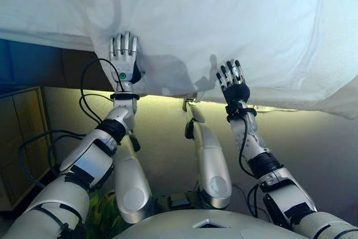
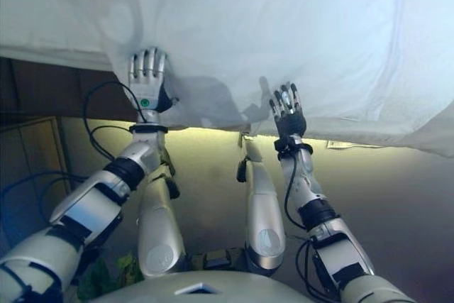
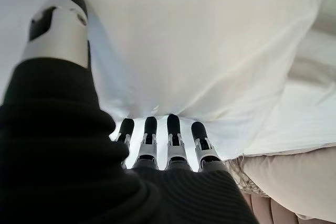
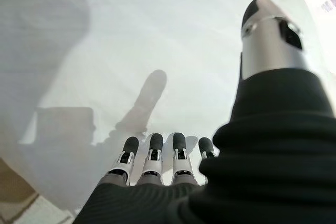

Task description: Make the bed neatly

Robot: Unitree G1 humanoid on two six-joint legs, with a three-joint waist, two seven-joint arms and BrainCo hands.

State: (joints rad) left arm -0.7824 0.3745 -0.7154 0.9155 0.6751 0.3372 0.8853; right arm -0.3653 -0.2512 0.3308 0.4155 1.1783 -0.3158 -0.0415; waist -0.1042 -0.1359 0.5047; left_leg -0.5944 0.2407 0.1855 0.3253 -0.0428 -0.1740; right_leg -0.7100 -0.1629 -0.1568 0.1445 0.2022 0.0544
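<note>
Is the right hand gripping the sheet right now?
No, the right hand has straight fingers spread over the white sheet, with no cloth pinched.

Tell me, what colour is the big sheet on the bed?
The sheet is plain white, with no pattern. It shows best in the left eye view.

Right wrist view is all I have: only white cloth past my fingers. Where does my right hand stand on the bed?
Observer: The right hand lies with straight fingers on the white bed sheet, near its hanging edge.
Operator: And the left hand?
Observer: The left hand lies flat too, at a fold where the sheet drapes down.
Operator: What is under that fold?
Observer: The left wrist view shows a beige mattress edge below the sheet.
</note>
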